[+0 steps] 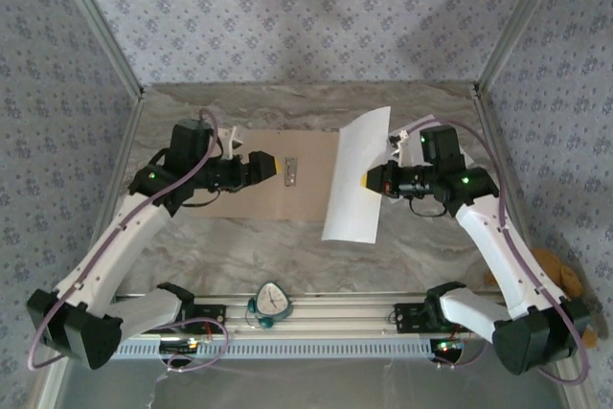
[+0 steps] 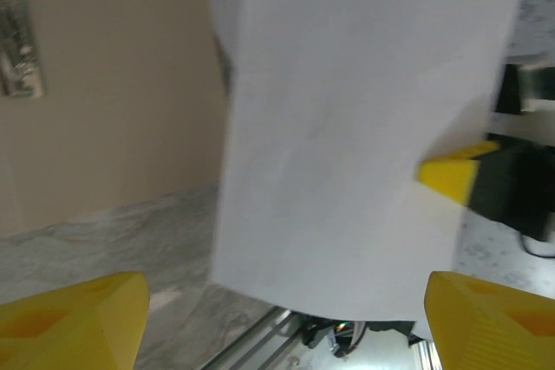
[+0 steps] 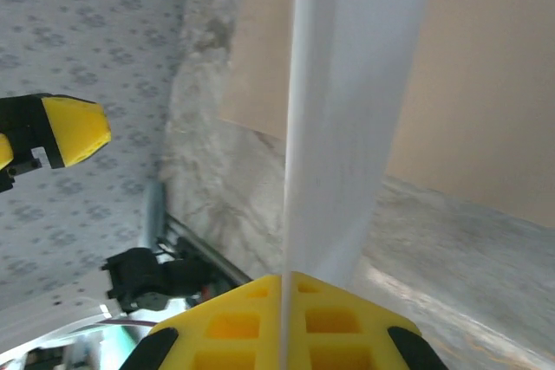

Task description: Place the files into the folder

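Top external view puts the thin, rectangular white paper sheet raised and tilted on edge along the right margin of the flat tan-brown cardboard folder. The folder lies open on the grey marbled table, its small metal clip showing at the centre fold. The right gripper has its yellow fingers pressed together on the sheet's right edge. In the right wrist view the paper runs edge-on straight into the pads. Whether this is one sheet or two held together I cannot tell. The left gripper hovers over the folder just beside the clip, its fingers spread wide with nothing between them.

By my reading the task is about midway. The folder is open and the paper has been brought to it, but nothing lies flat inside yet. Laying the paper down, letting go and perhaps closing the cover are left.

No writing can be read: the sheet is blank, the folder's face is plain, and no brand or label is legible on the clip or the arms.
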